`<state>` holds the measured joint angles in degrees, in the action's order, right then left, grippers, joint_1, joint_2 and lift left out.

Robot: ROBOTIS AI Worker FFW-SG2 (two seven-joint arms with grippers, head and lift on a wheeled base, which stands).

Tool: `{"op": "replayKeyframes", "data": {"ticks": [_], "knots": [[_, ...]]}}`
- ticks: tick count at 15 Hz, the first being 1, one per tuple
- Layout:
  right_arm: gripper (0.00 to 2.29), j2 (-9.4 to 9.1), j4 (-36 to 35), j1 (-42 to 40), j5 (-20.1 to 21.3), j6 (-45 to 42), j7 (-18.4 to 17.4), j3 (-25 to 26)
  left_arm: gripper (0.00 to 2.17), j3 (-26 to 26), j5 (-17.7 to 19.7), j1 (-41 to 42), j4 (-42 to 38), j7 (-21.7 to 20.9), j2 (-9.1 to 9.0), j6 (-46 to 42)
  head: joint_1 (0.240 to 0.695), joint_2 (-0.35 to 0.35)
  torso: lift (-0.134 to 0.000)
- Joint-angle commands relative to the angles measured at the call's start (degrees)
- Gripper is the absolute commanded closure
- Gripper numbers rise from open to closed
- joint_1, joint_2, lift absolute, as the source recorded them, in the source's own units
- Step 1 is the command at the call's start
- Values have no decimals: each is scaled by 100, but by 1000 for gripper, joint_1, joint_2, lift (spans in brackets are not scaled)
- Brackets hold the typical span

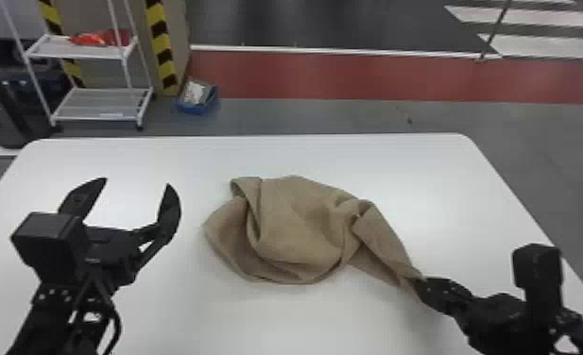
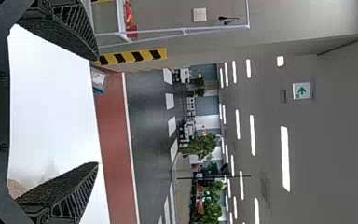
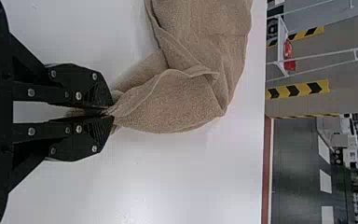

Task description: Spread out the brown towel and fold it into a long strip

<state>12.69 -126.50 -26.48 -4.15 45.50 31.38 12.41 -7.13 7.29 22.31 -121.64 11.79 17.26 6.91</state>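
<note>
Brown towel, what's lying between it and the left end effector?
Just a bare stretch of white table separates the left end effector from the brown towel, as the head view shows.

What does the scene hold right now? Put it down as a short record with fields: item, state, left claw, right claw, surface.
item: brown towel
state: bunched up, not yet spread out or folded into a strip
left claw: open and empty, to the towel's left
right claw: shut on the towel's near right end
surface: white table
</note>
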Motion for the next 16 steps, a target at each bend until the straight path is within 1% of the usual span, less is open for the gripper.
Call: {"op": "replayKeyframes", "data": {"ticks": [1, 3, 5, 6, 7, 9, 10, 11, 13, 14, 15, 16], "knots": [[1686, -38, -86, 73, -16, 17, 0, -89, 76, 10, 9, -7, 26, -1, 5, -9, 695, -59, -125], [1686, -38, -209, 293, 2, 175, 8, -292, 76, -8, 18, -33, 70, 7, 14, -9, 695, -50, -125], [1686, -38, -420, 723, -51, 667, 8, -494, 80, -8, 18, -42, 88, 7, 23, -9, 695, -22, -125], [1686, -47, -481, 1022, -165, 790, 8, -582, 80, -8, 18, -42, 88, 16, 23, -27, 695, -11, -125], [1686, -65, -481, 1286, -385, 808, 0, -608, 80, 10, 18, -25, 79, 25, 23, -62, 695, 2, -125], [1686, -196, -428, 1928, -895, 878, -53, -670, 80, 10, 18, -7, 79, 34, 23, -97, 695, 25, -125], [1686, -249, -411, 2218, -1000, 878, -150, -722, 80, 10, 18, -7, 79, 34, 23, -97, 695, 40, -125], [1686, -267, -402, 2455, -1018, 843, -229, -740, 80, -8, 18, -7, 79, 34, 23, -97, 695, 64, -125], [1686, -267, -305, 2754, -1176, 738, -449, -626, 80, -17, 18, -7, 70, 25, 32, -97, 695, 76, -125], [1686, -249, -297, 2842, -1203, 720, -493, -511, 80, -17, 18, -7, 44, 25, 49, -97, 695, 77, -125], [1686, -214, -305, 2859, -1247, 685, -554, -327, 80, -8, 18, 2, 35, 25, 67, -97, 671, 67, -125], [1686, -144, -297, 2833, -1519, 491, -695, -37, 80, 1, 27, 2, 35, 34, 84, -79, 659, 57, -125]]}}
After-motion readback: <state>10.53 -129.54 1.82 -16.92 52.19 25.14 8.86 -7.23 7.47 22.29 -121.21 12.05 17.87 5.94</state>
